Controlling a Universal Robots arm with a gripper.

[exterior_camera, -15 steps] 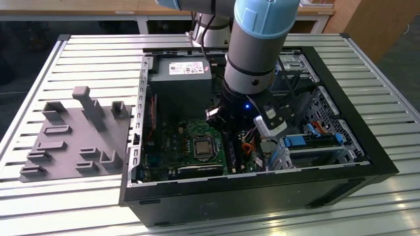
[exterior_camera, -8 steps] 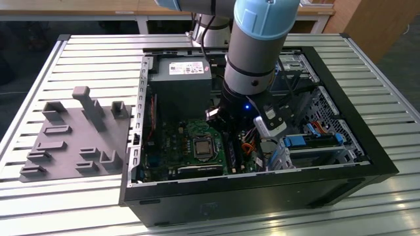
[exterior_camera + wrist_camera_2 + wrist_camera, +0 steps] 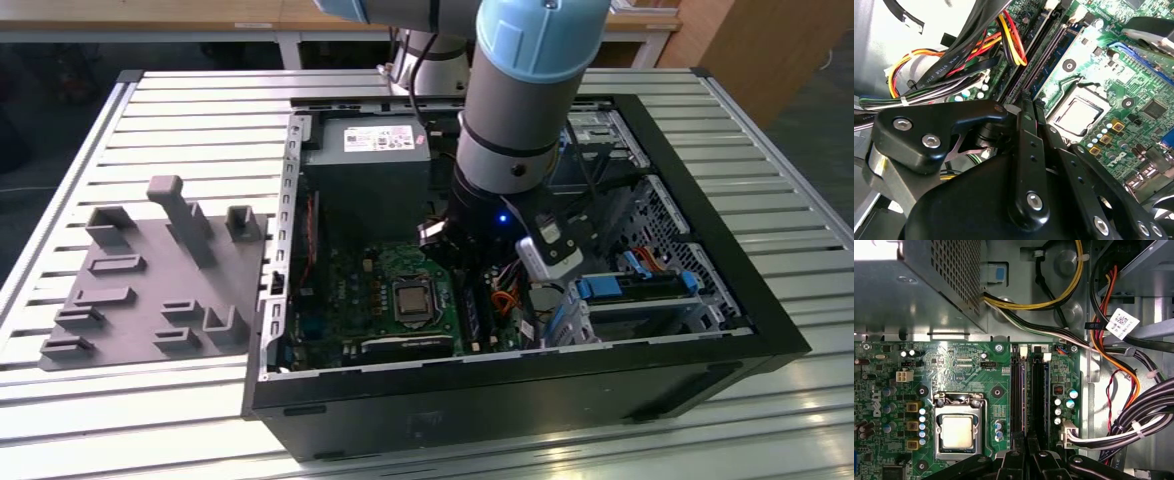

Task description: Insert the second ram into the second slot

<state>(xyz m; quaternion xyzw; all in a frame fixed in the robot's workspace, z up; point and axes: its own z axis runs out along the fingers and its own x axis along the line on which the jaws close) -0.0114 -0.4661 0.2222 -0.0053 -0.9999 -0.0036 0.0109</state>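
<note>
**The second ram (image 3: 1027, 395) stands on edge by the gripper's fingers, at the memory slots**

In the first wrist view the second ram shows edge-on as a thin strip running along the motherboard (image 3: 954, 365). It lies between two long black memory slots (image 3: 1016, 395), just beside the CPU socket (image 3: 957, 431). Whether it is pressed fully home or only resting in its slot cannot be told. In the second wrist view the same stick (image 3: 1046, 55) runs away from the fingertips as a narrow dark bar with a bluish edge, close under a bundle of red, yellow and black cables (image 3: 974, 55).

The gripper (image 3: 1027, 452) is shut on nothing. In both wrist views its black fingers (image 3: 1024, 150) are drawn in close together, and nothing is held between their tips.

In the exterior view the arm (image 3: 514, 120) reaches straight down into the open computer case (image 3: 747, 300), near the grey power supply (image 3: 363, 170). The case lies on a slatted metal table (image 3: 174, 110). On the exterior view's left, well apart from the case, sits a grey parts fixture (image 3: 147, 270) with upright posts.
</note>
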